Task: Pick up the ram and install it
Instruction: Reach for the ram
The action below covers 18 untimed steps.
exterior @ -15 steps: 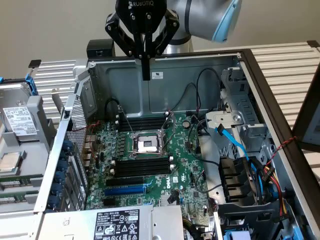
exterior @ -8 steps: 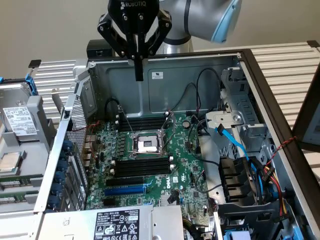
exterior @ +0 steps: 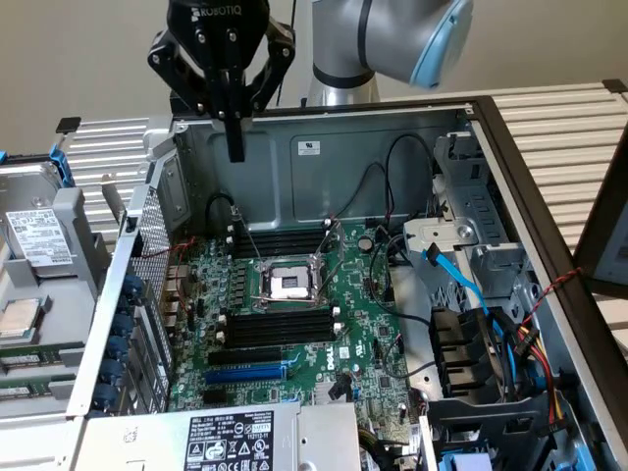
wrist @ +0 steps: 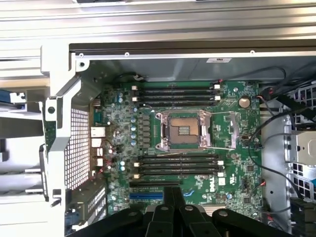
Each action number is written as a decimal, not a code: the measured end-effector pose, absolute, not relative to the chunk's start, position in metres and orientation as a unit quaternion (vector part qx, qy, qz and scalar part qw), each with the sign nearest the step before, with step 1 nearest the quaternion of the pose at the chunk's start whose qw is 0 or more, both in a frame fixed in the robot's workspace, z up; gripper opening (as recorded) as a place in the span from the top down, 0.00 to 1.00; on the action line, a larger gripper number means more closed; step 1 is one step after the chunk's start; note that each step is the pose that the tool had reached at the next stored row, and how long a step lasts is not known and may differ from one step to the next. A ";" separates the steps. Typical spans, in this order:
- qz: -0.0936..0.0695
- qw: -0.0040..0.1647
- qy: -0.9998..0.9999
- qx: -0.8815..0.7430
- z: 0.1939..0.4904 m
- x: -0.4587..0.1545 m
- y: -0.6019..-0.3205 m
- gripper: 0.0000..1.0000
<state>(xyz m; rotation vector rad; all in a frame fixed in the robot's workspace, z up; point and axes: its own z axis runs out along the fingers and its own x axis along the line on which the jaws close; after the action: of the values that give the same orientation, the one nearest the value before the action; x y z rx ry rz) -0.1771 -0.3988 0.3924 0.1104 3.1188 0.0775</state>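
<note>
While hung over the far wall of the open computer case (exterior: 324, 147), gripper (exterior: 235, 154): fingers pressed together, nothing held; ram (exterior: 20, 362): seemingly the green stick outside the case, well off to the exterior view's left, lying lengthwise left-right.

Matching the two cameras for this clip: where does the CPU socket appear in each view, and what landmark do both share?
Exterior view: the CPU socket sits centre-left in the picture, between the two banks of black memory slots.
Wrist view: the CPU socket lies between the same two slot banks.
Shared landmark: the blue slot, just past one slot bank.
</note>
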 end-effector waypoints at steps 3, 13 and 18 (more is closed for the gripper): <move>0.025 0.010 0.999 0.035 0.392 -0.191 -0.399 0.89; 0.025 0.010 0.999 0.035 0.385 -0.236 -0.398 0.89; 0.025 0.010 0.999 0.035 0.382 -0.259 -0.397 0.89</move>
<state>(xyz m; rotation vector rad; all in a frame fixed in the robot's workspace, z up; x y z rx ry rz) -0.2590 -0.3967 0.3825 0.1105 3.1188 0.0775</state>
